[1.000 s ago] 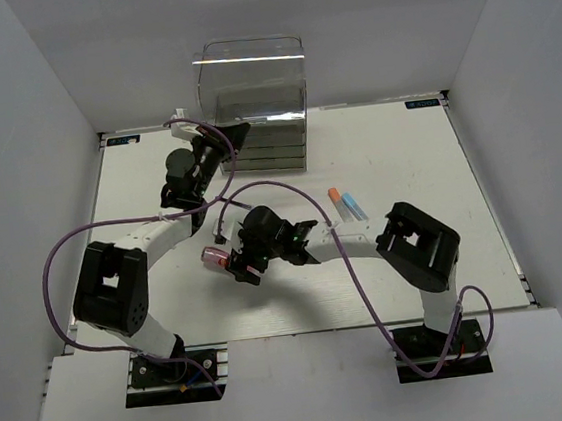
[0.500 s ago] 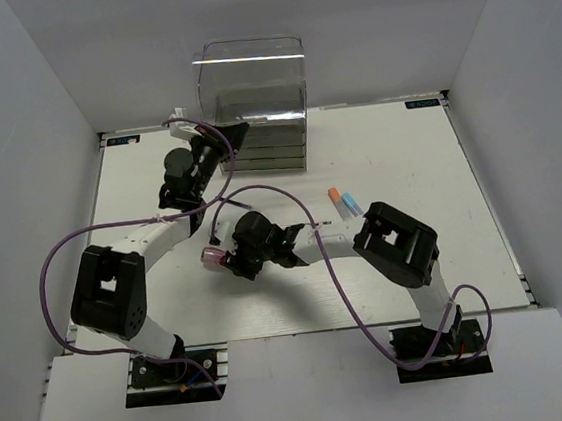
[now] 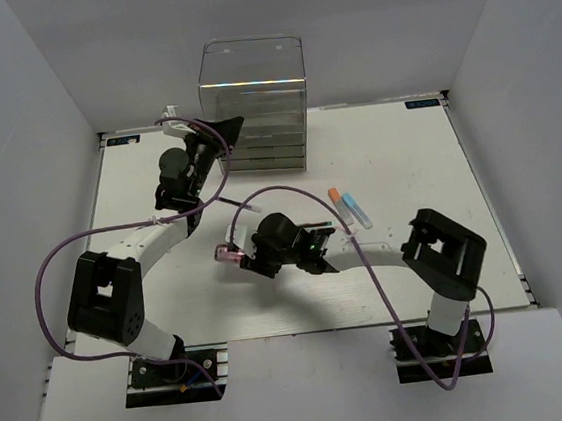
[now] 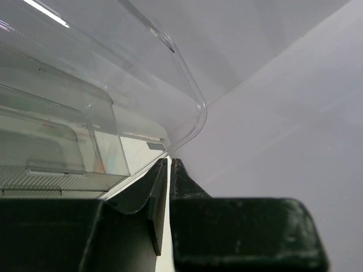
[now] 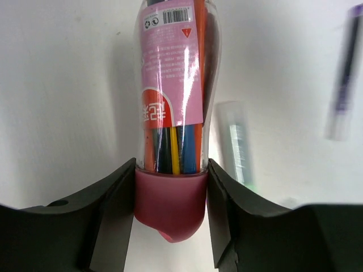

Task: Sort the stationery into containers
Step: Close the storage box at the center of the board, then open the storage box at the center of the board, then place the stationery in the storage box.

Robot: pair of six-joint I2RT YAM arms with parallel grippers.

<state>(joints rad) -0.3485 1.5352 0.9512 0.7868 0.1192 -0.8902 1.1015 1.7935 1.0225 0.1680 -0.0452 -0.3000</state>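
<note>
Clamping the pink pen pack (image 5: pixel 170 85) was the right gripper (image 5: pixel 170 175) — the left gripper (image 4: pixel 169 167), nearly closed, sat at the cabinet (image 3: pixel 254 93).

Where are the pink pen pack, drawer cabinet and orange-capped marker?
pink pen pack (image 5: pixel 170 107), right wrist view, its label.
drawer cabinet (image 3: pixel 255 103), top external view, clear front wall.
orange-capped marker (image 3: pixel 334 195), top external view, orange cap.
</note>
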